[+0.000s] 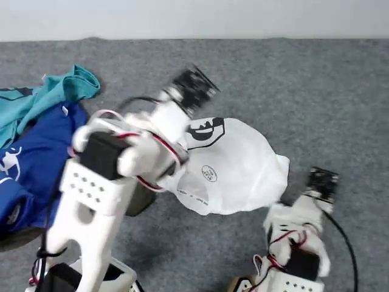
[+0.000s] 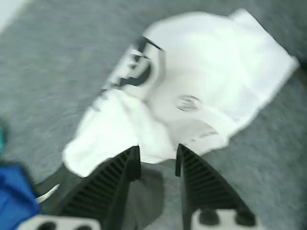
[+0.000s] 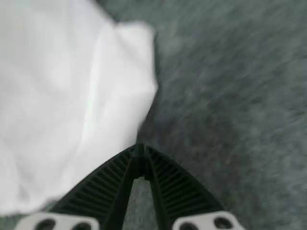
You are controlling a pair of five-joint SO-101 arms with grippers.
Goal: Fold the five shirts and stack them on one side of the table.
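White shirt [image 1: 237, 164] crumpled on grey desk [image 1: 304, 79] — left pincer [image 2: 157, 151] apart over its edge, right pincer [image 3: 139, 155] pressed together just beside — blue shirt [image 1: 36, 158], teal shirt [image 1: 55, 91] heaped aside.

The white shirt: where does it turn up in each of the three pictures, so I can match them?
High view: the white shirt lies mid-table, between the two arms.
Left wrist view: the white shirt lies just beyond the open left gripper, its black print showing.
Right wrist view: the white shirt lies beside the shut right gripper.
Shared landmark: the grey table under it.
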